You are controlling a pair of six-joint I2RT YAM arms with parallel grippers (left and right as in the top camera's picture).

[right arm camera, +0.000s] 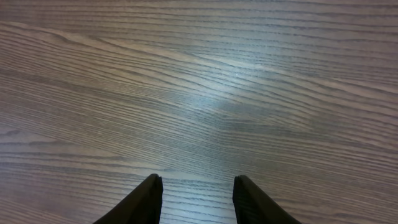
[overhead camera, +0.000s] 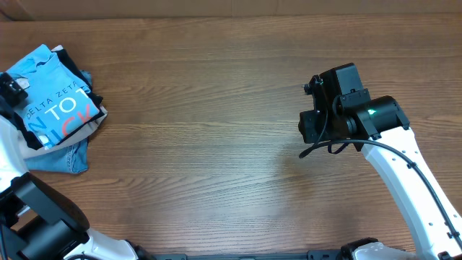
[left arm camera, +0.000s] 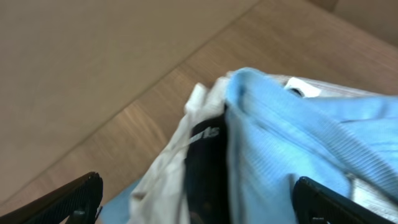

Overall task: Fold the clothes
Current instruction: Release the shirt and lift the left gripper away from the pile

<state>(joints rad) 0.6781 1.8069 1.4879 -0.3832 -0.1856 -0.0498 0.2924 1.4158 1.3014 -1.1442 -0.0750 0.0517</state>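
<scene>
Left claw stands released over the folded sky-blue cotton T-shirt, seemingly since it already tops the pile; right claw hovers parted, empty, above the wooden desk.

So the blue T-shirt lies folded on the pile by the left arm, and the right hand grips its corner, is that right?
Not quite: the right hand grips nothing; the right wrist view shows only bare table beneath it. The blue T-shirt does lie folded on the pile.
</scene>
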